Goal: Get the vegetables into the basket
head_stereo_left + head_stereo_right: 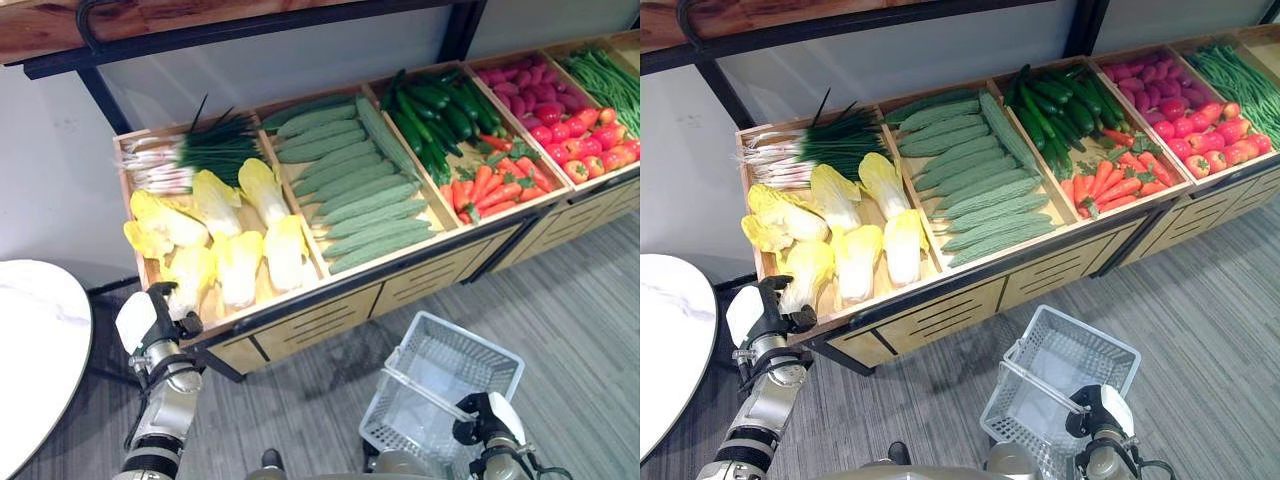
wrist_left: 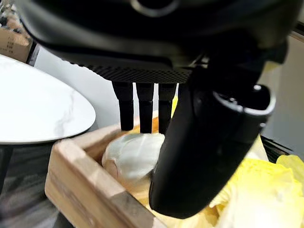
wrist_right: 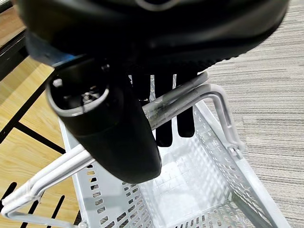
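You're reaching your left hand (image 1: 150, 318) — fingers straight, holding nothing — toward a cabbage (image 2: 133, 154); your right hand (image 3: 118, 128) is gripping the basket's handle (image 3: 190, 97). Next, curl round it.

Even bright light over produce, colours clean, no harsh shadows. White glare on round table (image 1: 35, 350). Left hand (image 2: 209, 142) a dark, soft blob up close, cabbage (image 2: 133, 156) past fingertips slightly blurred. Right hand (image 3: 109, 128) likewise unsharp, basket (image 3: 223, 190) mesh beyond it crisp, handles catching shine.
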Available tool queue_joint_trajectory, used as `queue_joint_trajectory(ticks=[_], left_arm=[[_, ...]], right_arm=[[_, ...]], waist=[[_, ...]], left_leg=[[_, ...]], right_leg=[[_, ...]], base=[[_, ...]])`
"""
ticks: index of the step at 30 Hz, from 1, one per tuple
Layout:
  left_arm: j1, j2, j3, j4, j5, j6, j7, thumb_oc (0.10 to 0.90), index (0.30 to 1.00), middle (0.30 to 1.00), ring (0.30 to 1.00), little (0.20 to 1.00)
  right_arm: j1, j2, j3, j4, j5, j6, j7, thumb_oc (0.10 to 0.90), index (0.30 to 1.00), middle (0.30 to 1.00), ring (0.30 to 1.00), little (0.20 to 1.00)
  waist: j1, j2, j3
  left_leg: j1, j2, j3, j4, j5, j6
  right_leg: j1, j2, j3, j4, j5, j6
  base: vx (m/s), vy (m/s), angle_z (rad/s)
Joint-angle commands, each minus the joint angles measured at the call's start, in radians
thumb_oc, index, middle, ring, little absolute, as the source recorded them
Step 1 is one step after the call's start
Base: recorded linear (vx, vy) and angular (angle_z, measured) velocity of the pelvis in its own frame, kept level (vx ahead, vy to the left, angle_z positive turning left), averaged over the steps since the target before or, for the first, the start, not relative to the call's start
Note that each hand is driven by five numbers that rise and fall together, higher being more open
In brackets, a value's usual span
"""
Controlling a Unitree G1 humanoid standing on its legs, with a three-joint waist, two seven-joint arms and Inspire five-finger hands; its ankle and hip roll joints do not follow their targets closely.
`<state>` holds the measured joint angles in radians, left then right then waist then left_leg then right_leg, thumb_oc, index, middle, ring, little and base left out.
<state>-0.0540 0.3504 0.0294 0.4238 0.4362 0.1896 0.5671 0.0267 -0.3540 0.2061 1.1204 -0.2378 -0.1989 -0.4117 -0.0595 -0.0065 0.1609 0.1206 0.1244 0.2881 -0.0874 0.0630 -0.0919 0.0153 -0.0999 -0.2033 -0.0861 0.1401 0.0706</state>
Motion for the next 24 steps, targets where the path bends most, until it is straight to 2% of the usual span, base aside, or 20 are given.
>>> queue_joint_trajectory(ticks=[1,2,4,5,7,11,13,14,15,16,19,20,24], left_arm=[[-0.072,0.113,0.001,0.012,0.108,0.001,-0.020,0.465,0.391,0.391,0.391,0.391],[-0.079,0.120,-0.010,0.037,0.126,0.013,-0.041,0.414,0.319,0.319,0.319,0.319],[-0.091,0.130,-0.020,0.063,0.145,0.031,-0.058,0.400,0.300,0.300,0.300,0.300],[-0.090,0.133,-0.017,0.030,0.155,0.042,-0.075,0.402,0.303,0.303,0.303,0.303],[-0.089,0.127,-0.016,0.085,0.154,0.042,-0.069,0.418,0.325,0.325,0.325,0.325],[-0.089,0.126,-0.013,0.063,0.147,0.038,-0.061,0.447,0.366,0.366,0.366,0.366],[-0.078,0.122,0.002,0.030,0.138,0.026,-0.046,0.427,0.338,0.338,0.338,0.338],[-0.084,0.116,0.017,-0.010,0.104,-0.017,0.027,0.410,0.314,0.314,0.314,0.314],[-0.084,0.116,0.017,-0.010,0.104,-0.017,0.027,0.412,0.316,0.316,0.316,0.316],[-0.095,0.113,0.029,-0.042,0.078,-0.050,0.076,0.414,0.319,0.319,0.319,0.319],[-0.104,0.114,0.031,-0.096,0.066,-0.079,0.104,0.414,0.319,0.319,0.319,0.319],[-0.124,0.113,0.036,-0.157,0.040,-0.134,0.148,0.408,0.311,0.311,0.311,0.311],[-0.145,0.100,0.021,-0.265,-0.005,-0.205,0.171,0.412,0.316,0.316,0.316,0.316]], right_arm=[[-0.046,-0.020,0.029,-0.020,-0.010,-0.048,-0.013,0.400,0.300,0.300,0.300,0.300],[-0.047,-0.022,0.031,-0.023,-0.010,-0.046,-0.008,0.400,0.300,0.300,0.300,0.300],[-0.050,-0.023,0.034,-0.026,-0.013,-0.044,-0.009,0.400,0.300,0.300,0.300,0.300],[-0.049,-0.023,0.030,-0.029,-0.013,-0.042,-0.009,0.400,0.300,0.300,0.300,0.300],[-0.051,-0.019,0.036,-0.026,-0.015,-0.042,-0.007,0.400,0.300,0.300,0.300,0.300],[-0.049,-0.014,0.038,-0.027,-0.017,-0.042,-0.006,0.400,0.300,0.300,0.300,0.300],[-0.048,-0.010,0.037,-0.019,-0.014,-0.046,-0.007,0.400,0.300,0.300,0.300,0.300],[-0.047,-0.005,0.043,-0.012,-0.014,-0.051,-0.010,0.400,0.300,0.300,0.300,0.300],[-0.047,-0.005,0.043,-0.011,-0.014,-0.051,-0.010,0.400,0.300,0.300,0.300,0.300],[-0.047,-0.002,0.047,-0.009,-0.015,-0.054,-0.014,0.400,0.300,0.300,0.300,0.300],[-0.050,0.001,0.050,-0.003,-0.012,-0.055,-0.018,0.400,0.300,0.300,0.300,0.300],[-0.051,0.004,0.052,0.006,-0.008,-0.057,-0.024,0.400,0.300,0.300,0.300,0.300],[-0.057,0.010,0.061,0.020,0.002,-0.058,-0.037,0.400,0.300,0.300,0.300,0.300]], waist=[[-0.013,-0.062,-0.018],[-0.015,-0.063,-0.018],[-0.017,-0.063,-0.016],[-0.015,-0.062,-0.015],[-0.017,-0.064,-0.017],[-0.017,-0.064,-0.019],[-0.013,-0.063,-0.020],[-0.013,-0.065,-0.023],[-0.013,-0.065,-0.023],[-0.012,-0.065,-0.024],[-0.012,-0.066,-0.023],[-0.011,-0.068,-0.024],[-0.011,-0.069,-0.025]], left_leg=[[-0.003,0.008,-0.014,0.000,-0.086,-0.016],[-0.002,0.008,-0.013,0.000,-0.087,-0.015],[-0.001,0.007,-0.012,0.000,-0.087,-0.015],[-0.001,0.006,-0.013,0.000,-0.089,-0.015],[0.001,0.006,-0.012,0.000,-0.089,-0.015],[0.005,0.005,-0.011,0.000,-0.092,-0.013],[0.006,0.005,-0.012,0.000,-0.093,-0.013],[0.008,0.005,-0.011,0.000,-0.094,-0.013],[0.008,0.005,-0.012,0.000,-0.094,-0.013],[0.009,0.005,-0.011,0.000,-0.094,-0.013],[0.010,0.005,-0.012,0.000,-0.094,-0.013],[0.009,0.005,-0.012,0.000,-0.093,-0.013],[0.011,0.006,-0.012,0.000,-0.093,-0.013]], right_leg=[[0.029,-0.103,0.029,-0.001,-0.043,0.112],[0.028,-0.103,0.031,-0.001,-0.042,0.112],[0.028,-0.102,0.035,-0.001,-0.042,0.112],[0.029,-0.102,0.034,-0.001,-0.043,0.111],[0.030,-0.102,0.035,-0.001,-0.043,0.110],[0.031,-0.102,0.037,-0.001,-0.044,0.110],[0.034,-0.103,0.036,-0.001,-0.045,0.110],[0.036,-0.104,0.035,-0.001,-0.045,0.110],[0.036,-0.104,0.035,-0.001,-0.046,0.110],[0.037,-0.104,0.033,-0.001,-0.046,0.109],[0.039,-0.104,0.032,-0.001,-0.047,0.110],[0.039,-0.104,0.031,-0.001,-0.047,0.110],[0.042,-0.105,0.027,-0.001,-0.046,0.112]], base=[[0.00,0.000,0.00],[0.00,0.000,0.00],[0.00,0.000,0.00],[0.00,0.000,0.00],[0.00,0.000,0.00],[0.01,0.002,-0.02],[0.00,0.000,0.00],[0.00,0.000,0.00],[0.00,0.000,0.00],[0.00,0.000,0.00],[0.00,0.000,0.00],[0.00,0.000,0.00],[0.00,0.000,0.00]])
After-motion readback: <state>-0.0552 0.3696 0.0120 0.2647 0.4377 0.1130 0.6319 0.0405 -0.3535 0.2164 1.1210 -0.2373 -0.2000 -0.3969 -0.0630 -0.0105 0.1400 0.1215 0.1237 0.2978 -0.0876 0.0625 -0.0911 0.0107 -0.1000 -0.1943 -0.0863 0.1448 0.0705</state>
